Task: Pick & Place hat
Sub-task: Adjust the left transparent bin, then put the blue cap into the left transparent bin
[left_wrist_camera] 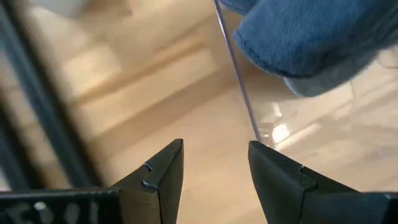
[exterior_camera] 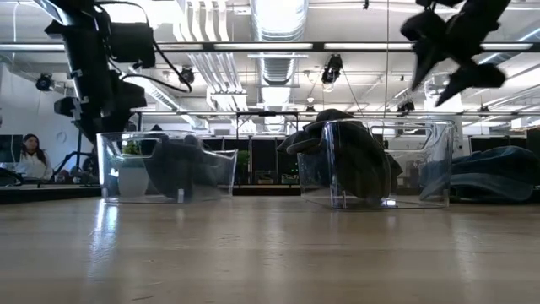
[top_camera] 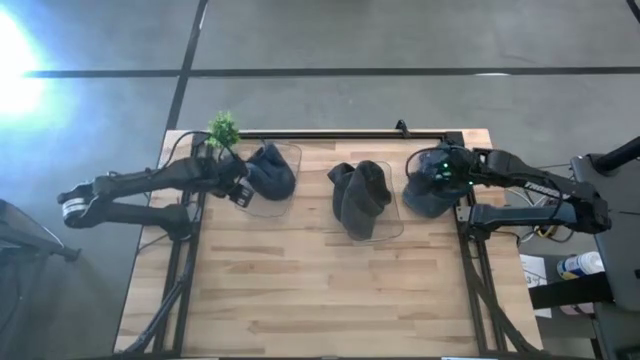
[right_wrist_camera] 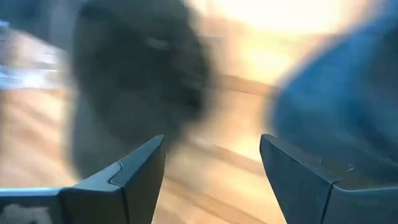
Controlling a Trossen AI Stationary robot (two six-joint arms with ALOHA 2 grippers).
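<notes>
A blue hat (top_camera: 272,172) lies inside a clear bin (top_camera: 262,207) at the table's far left. My left gripper (top_camera: 240,192) hangs open beside that bin's left wall (left_wrist_camera: 239,81), with the blue hat (left_wrist_camera: 311,37) just beyond the wall. A middle clear bin (top_camera: 385,232) holds dark hats (top_camera: 360,198). Another blue hat (top_camera: 428,197) rests on the table at the far right, partly under my right gripper (top_camera: 440,168). That gripper (exterior_camera: 443,76) is open, high above the table, with nothing between its fingers.
A small green plant (top_camera: 222,128) stands at the table's far left corner, and a black rail (top_camera: 340,134) runs along the far edge. Bare wooden tabletop (top_camera: 320,290) fills the near half. In the low view a person (exterior_camera: 34,156) sits far behind the table.
</notes>
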